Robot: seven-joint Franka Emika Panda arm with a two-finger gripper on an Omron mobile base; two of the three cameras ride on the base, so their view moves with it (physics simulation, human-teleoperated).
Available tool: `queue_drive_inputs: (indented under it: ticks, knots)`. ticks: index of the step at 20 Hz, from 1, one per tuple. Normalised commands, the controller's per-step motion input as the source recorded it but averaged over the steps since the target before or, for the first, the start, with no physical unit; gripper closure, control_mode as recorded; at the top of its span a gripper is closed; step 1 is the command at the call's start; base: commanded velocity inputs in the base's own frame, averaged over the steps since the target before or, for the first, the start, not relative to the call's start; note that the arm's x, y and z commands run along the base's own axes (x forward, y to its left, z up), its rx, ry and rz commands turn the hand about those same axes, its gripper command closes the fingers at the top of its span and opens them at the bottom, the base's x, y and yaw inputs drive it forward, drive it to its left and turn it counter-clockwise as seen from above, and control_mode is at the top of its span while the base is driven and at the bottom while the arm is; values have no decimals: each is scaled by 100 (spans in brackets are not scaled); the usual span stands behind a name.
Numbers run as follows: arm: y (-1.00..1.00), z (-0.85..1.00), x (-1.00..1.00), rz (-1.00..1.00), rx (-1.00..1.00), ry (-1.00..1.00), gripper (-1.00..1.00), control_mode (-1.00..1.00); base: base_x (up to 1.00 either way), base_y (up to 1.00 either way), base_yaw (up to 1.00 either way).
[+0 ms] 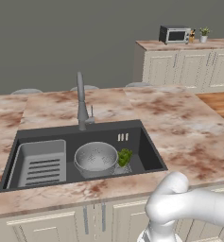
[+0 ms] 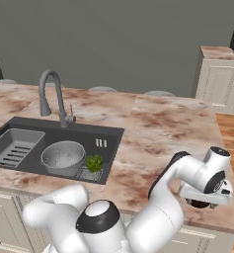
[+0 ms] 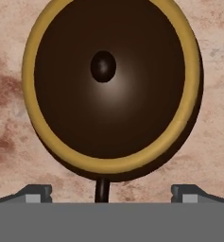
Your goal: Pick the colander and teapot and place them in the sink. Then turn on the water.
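Round glossy brown teapot (image 3: 111,85), gold-rimmed

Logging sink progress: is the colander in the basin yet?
Yes: the colander sits inside the sink, beside the grey tray.

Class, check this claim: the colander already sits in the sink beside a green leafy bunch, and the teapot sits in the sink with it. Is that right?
Not quite. The colander does sit in the sink beside the green leafy bunch, but the teapot is not there: the hand view shows it on the marble counter, directly below the open claw.
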Motion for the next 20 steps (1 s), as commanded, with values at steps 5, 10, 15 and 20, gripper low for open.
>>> queue_drive_inputs:
  ticks: [5, 10, 15, 20]
  knots:
    - [17, 0, 0, 0, 0, 0, -100, -100, 0, 0, 0]
    - [6, 0, 0, 0, 0, 0, -100, -100, 0, 0, 0]
    - [0, -1, 0, 0, 0, 0, -100, -100, 0, 0, 0]
    - [0, -4, 0, 0, 0, 0, -100, -100, 0, 0, 0]
